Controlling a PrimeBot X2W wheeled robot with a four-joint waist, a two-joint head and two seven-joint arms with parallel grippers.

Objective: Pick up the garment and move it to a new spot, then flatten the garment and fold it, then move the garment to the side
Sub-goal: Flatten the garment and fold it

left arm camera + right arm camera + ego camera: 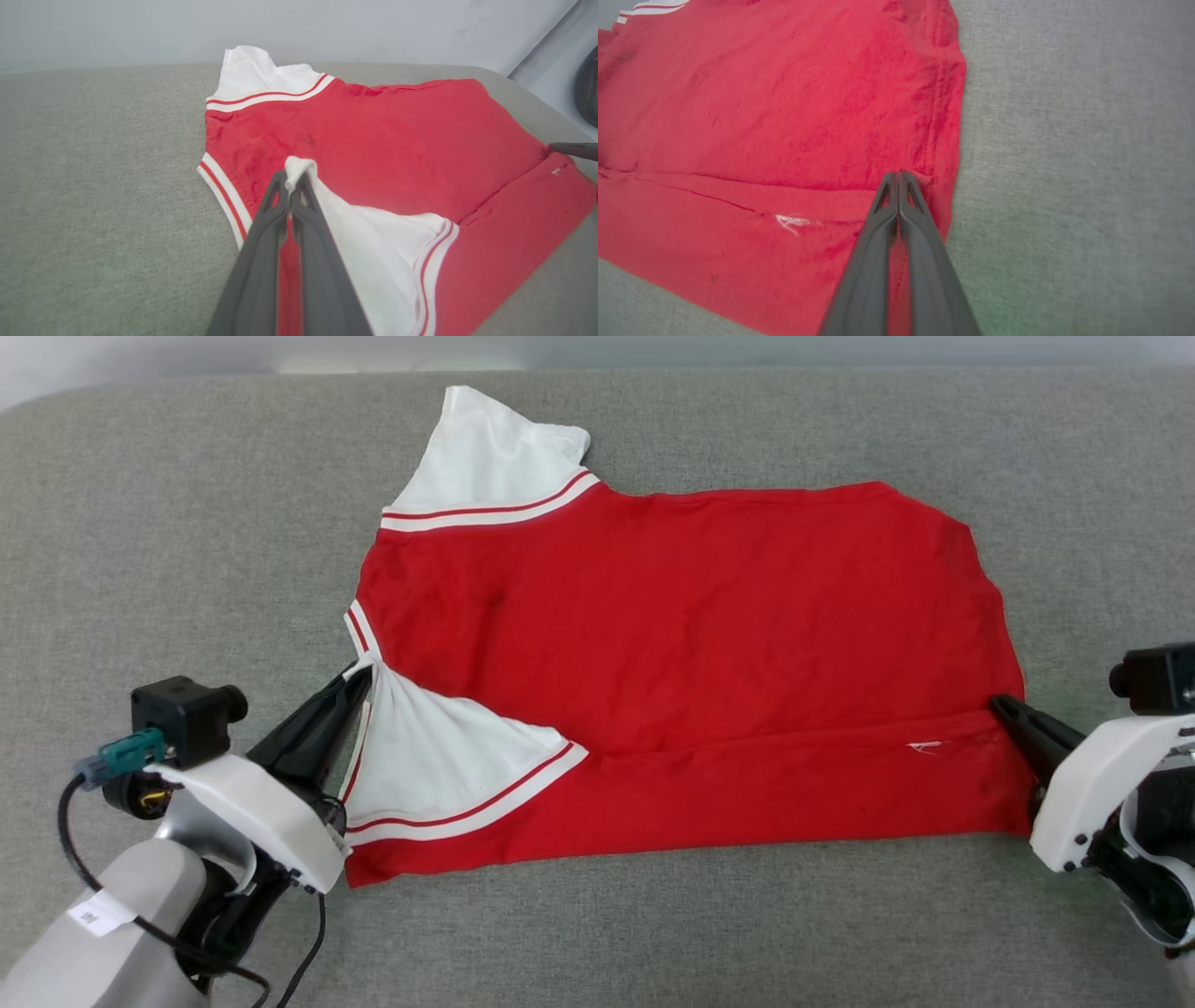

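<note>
The red jersey (672,644) is spread on the grey cushion (187,541), its long axis laid between the 2 grippers. Its near white sleeve (439,747) tip is pinched in the left gripper (362,674); its hem, at the fold line, is clamped in the right gripper (999,703)

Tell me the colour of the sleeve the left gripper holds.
The sleeve is white with red-striped trim; left wrist view shows it best.
</note>
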